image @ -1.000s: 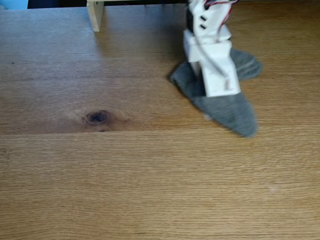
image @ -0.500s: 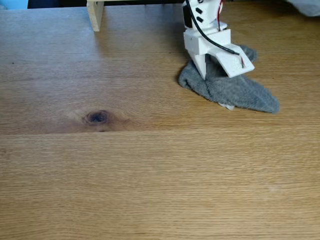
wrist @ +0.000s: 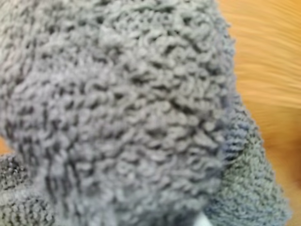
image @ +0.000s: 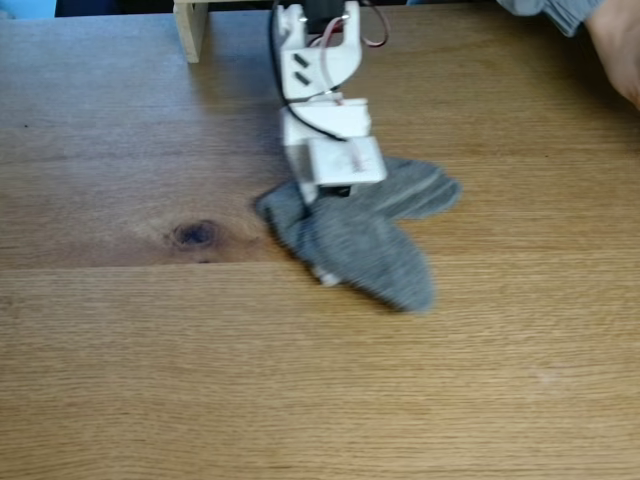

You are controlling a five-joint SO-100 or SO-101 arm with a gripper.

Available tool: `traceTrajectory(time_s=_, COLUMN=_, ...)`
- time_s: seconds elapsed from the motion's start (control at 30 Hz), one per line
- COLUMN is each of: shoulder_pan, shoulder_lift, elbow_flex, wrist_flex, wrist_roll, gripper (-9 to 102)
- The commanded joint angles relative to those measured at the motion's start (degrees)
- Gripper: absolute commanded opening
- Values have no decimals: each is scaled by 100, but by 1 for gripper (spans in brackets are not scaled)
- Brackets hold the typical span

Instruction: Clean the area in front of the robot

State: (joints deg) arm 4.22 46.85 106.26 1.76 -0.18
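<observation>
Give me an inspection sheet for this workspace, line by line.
Surface: light-brown oak tabletop with a dark knot; a small pale smudge near the right in the fixed view.
Job's things: grey terry cloth is at the gripper.
Clutter: nothing seen.
Grippers: white gripper down at the cloth; jaw state cannot be told.
Cables: black and red wires run along the arm.
Surroundings: pale wooden post at the far edge; a person's hand at the top right.

My arm: white, wired black and red, reaching down from the fixed view's top edge. My end effector: lowered to the cloth, fingertips hidden, jaw state cannot be told.
</observation>
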Motion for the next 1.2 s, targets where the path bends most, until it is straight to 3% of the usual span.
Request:
traceTrajectory(time_s=0.0, shoulder_pan=967, shoulder_lift=79, elbow_flex=-1151, wrist_flex=844, wrist_roll=141, gripper=0)
traceTrajectory(time_s=0.27, shoulder_pan=914, shoulder_lift=1881, elbow_flex=-1318, wrist_flex=4386, wrist_roll=853, gripper=0)
traceTrajectory(time_s=0.57, shoulder_pan=466, shoulder_lift=4298, elbow_flex=-1257, wrist_flex=6425, wrist_roll=958, gripper=0)
traceTrajectory(time_s=0.77, shoulder_pan=1037, shoulder_lift=5265, elbow_flex=-1178, wrist_flex=6864, wrist_roll=545, gripper=0)
traceTrajectory(time_s=0.97, shoulder_pan=2408, shoulder_lift=5326, elbow_flex=-501, wrist_flex=7172, wrist_roll=255, gripper=0)
traceTrajectory(time_s=1.07, shoulder_pan=3234, shoulder_lift=4975, elbow_flex=264, wrist_flex=6609, wrist_roll=-176, gripper=0)
traceTrajectory(time_s=1.17, shoulder_pan=3911, shoulder_lift=4535, elbow_flex=1134, wrist_flex=5449, wrist_roll=-756, gripper=0)
